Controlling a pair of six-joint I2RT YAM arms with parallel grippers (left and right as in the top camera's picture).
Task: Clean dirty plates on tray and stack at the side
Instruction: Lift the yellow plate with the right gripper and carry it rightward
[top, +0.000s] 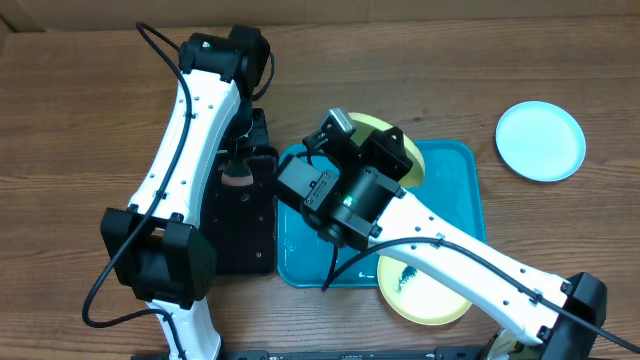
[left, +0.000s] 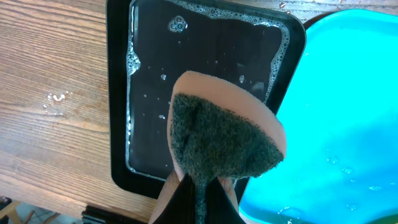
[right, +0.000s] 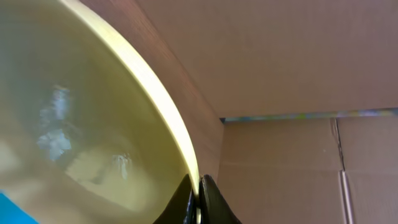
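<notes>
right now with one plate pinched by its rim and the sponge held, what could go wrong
1. The right gripper pinches the yellow-green plate only at its thin rim. The plate looks wet and tilted, so it may slip.
2. The sponge in the left gripper hangs over the black tray of soapy water. The arms are close, so moving across could knock the plate.

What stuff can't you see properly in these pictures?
Overhead: the right arm hides most of the held yellow-green plate and much of the turquoise tray.
Right wrist: that plate is too close, blurry and cut off by the left edge, so dirt cannot be judged.
Left wrist: the sponge and the bottom edge hide most of the left gripper.
Overhead: the left arm covers much of the black tray.
</notes>
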